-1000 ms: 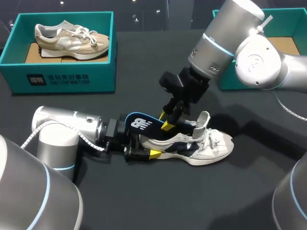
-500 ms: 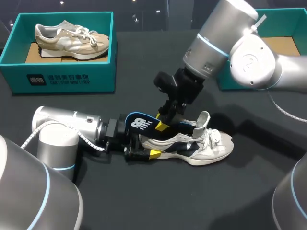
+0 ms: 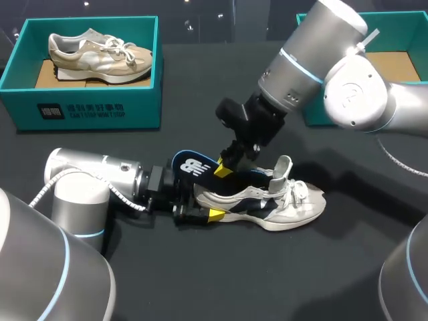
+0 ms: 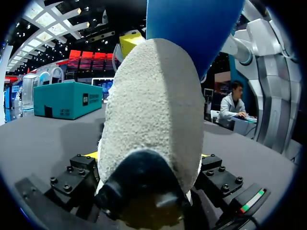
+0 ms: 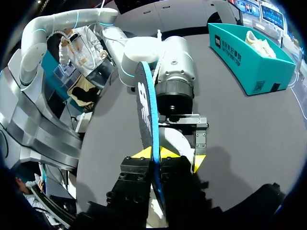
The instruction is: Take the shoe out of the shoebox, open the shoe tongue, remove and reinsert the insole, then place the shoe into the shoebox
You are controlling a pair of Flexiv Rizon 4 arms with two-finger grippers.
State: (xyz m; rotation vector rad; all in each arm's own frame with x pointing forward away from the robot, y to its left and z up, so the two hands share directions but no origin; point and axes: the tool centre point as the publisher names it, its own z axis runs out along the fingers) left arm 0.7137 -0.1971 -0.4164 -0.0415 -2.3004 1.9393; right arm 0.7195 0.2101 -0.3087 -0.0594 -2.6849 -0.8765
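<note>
A white and navy shoe (image 3: 271, 204) stands upright on the dark table, heel toward my left arm. My left gripper (image 3: 200, 207) stands wide around the heel (image 4: 153, 115), both fingers against it. The blue insole (image 3: 192, 166) sticks out of the shoe's collar, and my right gripper (image 3: 224, 167) is shut on it from above. In the right wrist view the insole (image 5: 146, 105) runs edge-on between the yellow tips of the right gripper (image 5: 154, 154), with my left arm (image 5: 172, 72) beyond. Over the heel, the insole (image 4: 192, 28) rises in the left wrist view.
A teal shoebox (image 3: 87, 100) holding a beige shoe (image 3: 100, 57) stands at the back left. A second teal shoebox (image 3: 401, 30) sits at the back right, partly behind my right arm. Bare dark table lies in front of the shoe.
My right gripper closed onto the insole and drew its free end a little up and toward the left. The left arm and the shoe kept still.
</note>
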